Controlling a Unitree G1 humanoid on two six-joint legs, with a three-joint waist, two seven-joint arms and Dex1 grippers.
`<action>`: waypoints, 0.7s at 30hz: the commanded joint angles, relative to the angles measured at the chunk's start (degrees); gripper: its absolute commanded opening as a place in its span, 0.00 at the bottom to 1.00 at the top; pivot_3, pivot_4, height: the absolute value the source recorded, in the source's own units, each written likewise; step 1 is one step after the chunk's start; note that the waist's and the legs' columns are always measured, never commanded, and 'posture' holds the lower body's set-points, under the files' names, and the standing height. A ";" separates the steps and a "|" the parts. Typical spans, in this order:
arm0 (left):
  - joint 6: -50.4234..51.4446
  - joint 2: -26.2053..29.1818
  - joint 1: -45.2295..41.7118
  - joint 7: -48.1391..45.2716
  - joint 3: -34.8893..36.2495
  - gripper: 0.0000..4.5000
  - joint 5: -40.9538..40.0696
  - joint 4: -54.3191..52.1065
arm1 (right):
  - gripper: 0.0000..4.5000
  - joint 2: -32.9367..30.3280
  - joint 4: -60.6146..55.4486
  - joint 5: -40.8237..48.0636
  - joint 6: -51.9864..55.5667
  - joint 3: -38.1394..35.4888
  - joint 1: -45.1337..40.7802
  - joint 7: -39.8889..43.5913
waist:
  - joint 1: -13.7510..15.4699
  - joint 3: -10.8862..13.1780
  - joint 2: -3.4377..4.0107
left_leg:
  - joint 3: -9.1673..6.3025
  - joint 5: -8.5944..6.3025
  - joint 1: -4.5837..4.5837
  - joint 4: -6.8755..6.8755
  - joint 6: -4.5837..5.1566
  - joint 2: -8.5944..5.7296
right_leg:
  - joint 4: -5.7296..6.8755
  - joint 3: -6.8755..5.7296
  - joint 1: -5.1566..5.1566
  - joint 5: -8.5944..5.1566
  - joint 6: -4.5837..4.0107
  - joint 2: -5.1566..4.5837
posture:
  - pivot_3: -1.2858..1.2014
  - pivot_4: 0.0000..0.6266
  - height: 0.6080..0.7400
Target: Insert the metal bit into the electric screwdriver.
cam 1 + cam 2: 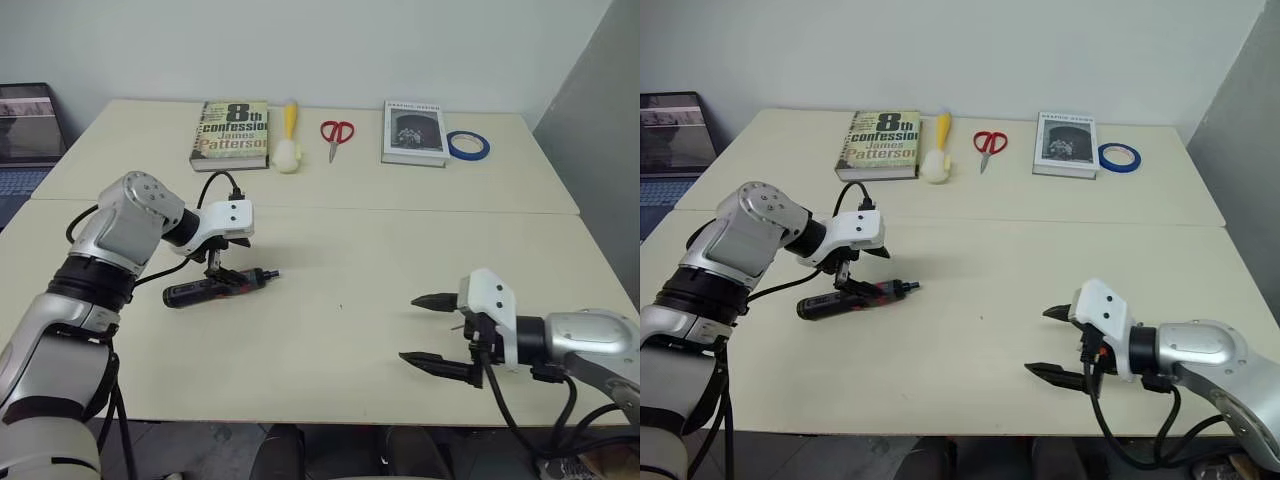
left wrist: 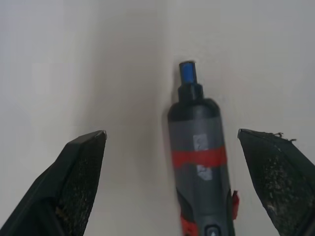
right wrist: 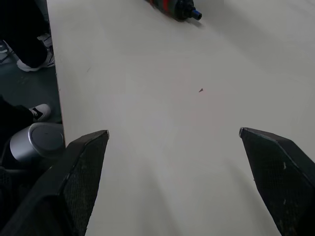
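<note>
While lying flat on the table (image 1: 330,330) at about nine o'clock, one electric screwdriver (image 1: 218,287) sits between the wide-spread fingers of the left gripper (image 1: 222,262), untouched. Right gripper (image 1: 425,330) at four o'clock, likewise spread wide and holding nothing. Along the far edge: two books (image 1: 232,134), one pair of scissors (image 1: 337,132), one roll of blue tape (image 1: 468,145), one yellow brush (image 1: 289,140).

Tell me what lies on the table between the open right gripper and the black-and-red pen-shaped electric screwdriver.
Nothing: bare cream tabletop separates the right gripper from the electric screwdriver, as both eye views show.
</note>
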 commanded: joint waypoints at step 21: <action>-1.65 -5.62 -2.80 -3.87 -2.54 1.00 7.78 3.73 | 0.99 -4.86 3.12 7.06 -9.42 -16.25 1.86 12.59 | 0.02 0.01 -0.03 | -0.18 0.00 -0.01 -0.01 0.00 0.01 | 0.06 -0.04 0.03 0.01 0.02 0.09 | 0.52 0.24 1.00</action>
